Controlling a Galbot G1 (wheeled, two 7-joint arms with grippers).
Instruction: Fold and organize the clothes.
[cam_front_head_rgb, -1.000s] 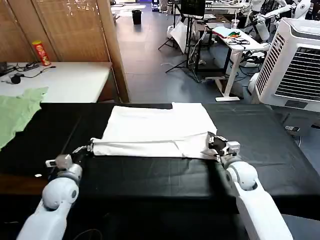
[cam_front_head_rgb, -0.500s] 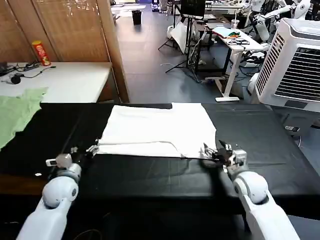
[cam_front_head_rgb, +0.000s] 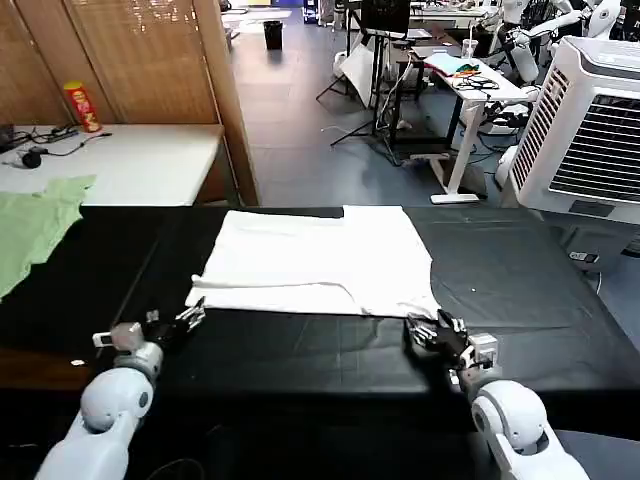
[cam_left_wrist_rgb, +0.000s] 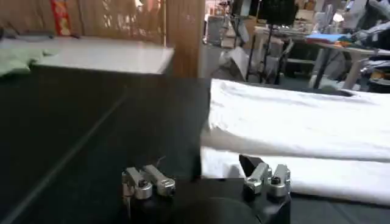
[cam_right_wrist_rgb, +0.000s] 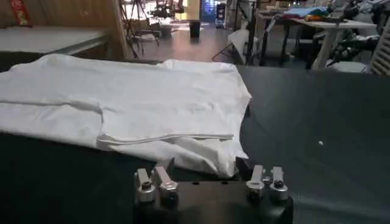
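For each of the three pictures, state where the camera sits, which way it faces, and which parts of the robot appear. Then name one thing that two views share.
Head view: from the robot's head, looking forward and down at the black table; shows left gripper and right gripper, both open.
Left wrist view: on the left arm, facing the white T-shirt over its own fingers.
Right wrist view: on the right arm, facing the T-shirt over its own fingers.
Shared: the T-shirt.

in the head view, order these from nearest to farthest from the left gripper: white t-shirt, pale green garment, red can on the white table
From the left gripper:
1. White T-shirt, its near corner just beyond the fingertips, at the table's middle.
2. Pale green garment, at the table's far left edge.
3. Red can, standing on the white table behind.
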